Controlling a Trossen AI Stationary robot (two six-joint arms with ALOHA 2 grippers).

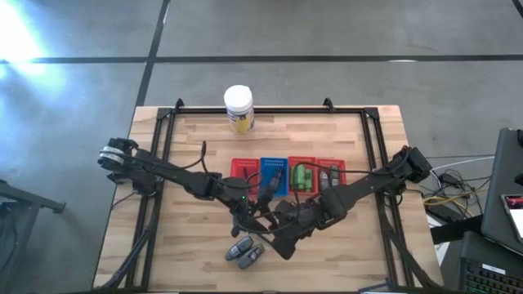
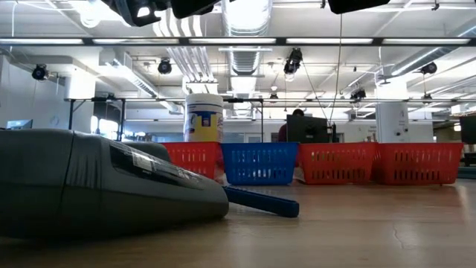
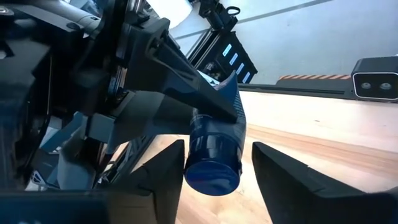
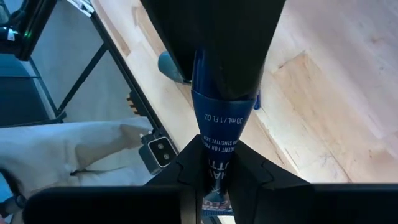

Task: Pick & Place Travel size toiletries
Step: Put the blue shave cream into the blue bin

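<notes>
A dark blue flat tube [image 3: 214,140] hangs in the air between both grippers, above the table's near middle. My right gripper [image 4: 214,155] is shut on it. My left gripper [image 3: 217,149] is open, with its fingers on either side of the tube's round cap end [image 3: 211,171]; I cannot tell whether they touch it. Two grey oval bottles [image 1: 245,253] lie on the wood near the table's near edge. One of them [image 2: 97,186] fills the low view's left, with a thin blue stick [image 2: 260,202] lying behind it. Green bottles [image 1: 304,178] sit in a red basket. My right gripper pinches the tube's flat end [image 4: 217,146] between its two fingers [image 4: 186,171], and the tube runs straight on from them. It comes in from the table's right. The tube is lifted clear of the table, with its cap end pointing toward my left gripper.
A row of mesh baskets stands past the grippers: red [image 1: 244,173], blue [image 1: 274,173], red [image 1: 302,163] and red [image 1: 331,166]. A white jar with a yellow label [image 1: 239,109] stands at the far edge. A black frame [image 1: 163,131] runs around the table.
</notes>
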